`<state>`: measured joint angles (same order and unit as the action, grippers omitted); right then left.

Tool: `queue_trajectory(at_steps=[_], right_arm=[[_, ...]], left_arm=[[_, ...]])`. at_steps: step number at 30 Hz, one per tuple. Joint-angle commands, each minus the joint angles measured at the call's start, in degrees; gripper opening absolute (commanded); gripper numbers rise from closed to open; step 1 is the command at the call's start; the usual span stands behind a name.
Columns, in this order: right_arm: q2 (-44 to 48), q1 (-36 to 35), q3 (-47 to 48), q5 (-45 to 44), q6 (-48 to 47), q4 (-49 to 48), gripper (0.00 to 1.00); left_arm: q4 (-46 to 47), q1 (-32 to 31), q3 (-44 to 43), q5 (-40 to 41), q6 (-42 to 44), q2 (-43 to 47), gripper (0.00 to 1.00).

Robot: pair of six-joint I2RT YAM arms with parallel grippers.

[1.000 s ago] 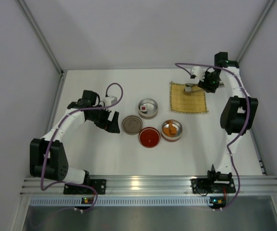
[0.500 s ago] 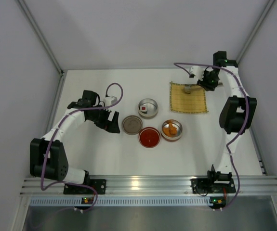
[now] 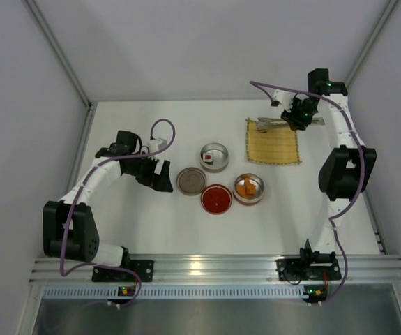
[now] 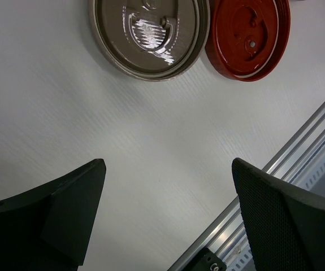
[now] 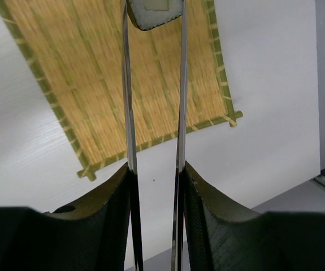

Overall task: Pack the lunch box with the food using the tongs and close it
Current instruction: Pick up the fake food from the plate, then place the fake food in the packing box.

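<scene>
My right gripper [image 3: 299, 113] [image 5: 155, 169] is shut on the silver tongs [image 3: 278, 121] [image 5: 125, 84], squeezing their two arms. The tong tips pinch a sushi roll [image 5: 154, 14] [image 3: 261, 125] above the back left corner of the yellow mat [image 3: 273, 143] [image 5: 94, 68]. The lunch box lies in parts at mid-table. One silver tin [image 3: 213, 148] holds a sushi roll [image 3: 207, 159], and a second tin [image 3: 248, 198] holds orange fried pieces [image 3: 247, 186]. My left gripper [image 3: 160, 176] [image 4: 168, 169] hovers open and empty over bare table, left of the lids.
A silver lid [image 3: 191, 181] [image 4: 148, 34] and a red lid [image 3: 216, 199] [image 4: 247, 34] lie flat in front of the tins. White walls close in the table on three sides. An aluminium rail [image 3: 214, 265] runs along the near edge.
The right gripper closed further on the tongs, and they lifted the sushi roll off the mat and swung it toward the back left. The left arm barely moved.
</scene>
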<state>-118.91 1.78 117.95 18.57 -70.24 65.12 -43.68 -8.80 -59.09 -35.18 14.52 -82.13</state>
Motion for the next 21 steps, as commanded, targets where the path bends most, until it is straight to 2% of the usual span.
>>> queue_trajectory(at_steps=[1, 5, 9, 16, 21], right_arm=[[10.62, -6.77, -2.63, 6.83, 2.99, 3.35, 0.12], [17.38, -13.37, -10.27, 6.48, 8.0, -1.39, 0.11], [18.63, -18.82, -14.76, 6.31, 11.87, -4.12, 0.1], [17.31, -26.03, -16.35, 4.64, 12.58, -5.36, 0.09], [13.62, -27.18, -13.11, 3.32, 12.49, -5.44, 0.08]], left_arm=[[0.62, 3.25, -1.46, -5.67, -0.99, 0.66, 0.98], [-0.7, 5.54, -2.61, -7.8, -0.81, -0.23, 0.98], [-0.97, 5.72, -2.26, -7.97, -0.55, 1.26, 0.98], [-1.41, 5.72, -1.73, -7.89, -0.02, 2.32, 0.98], [-0.97, 5.72, -1.12, -8.24, 0.07, 2.59, 0.98]])
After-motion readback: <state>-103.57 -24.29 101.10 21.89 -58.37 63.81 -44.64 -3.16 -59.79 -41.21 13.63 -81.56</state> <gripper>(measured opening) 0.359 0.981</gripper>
